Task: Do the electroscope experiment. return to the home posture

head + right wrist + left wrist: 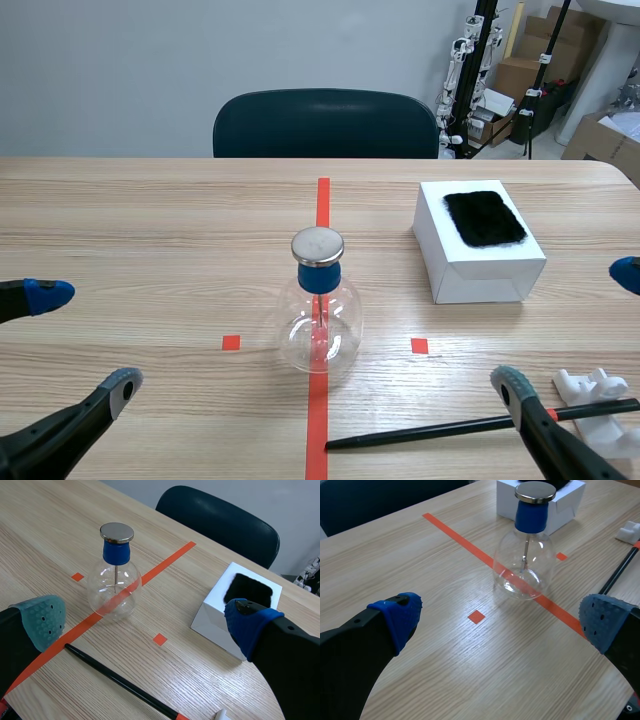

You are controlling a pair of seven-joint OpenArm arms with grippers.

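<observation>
We judge this to be a robotics laboratory or test room in an office-type building. We record a wood-grain table marked with orange-red tape, a dark padded office chair at its far side, and a plain pale wall behind. In the far corner we note black stands carrying white mechanical parts, with cardboard boxes stacked beside them. The left gripper and right gripper of a black two-armed robot flank a glass electroscope flask, which is teaching apparatus.
</observation>
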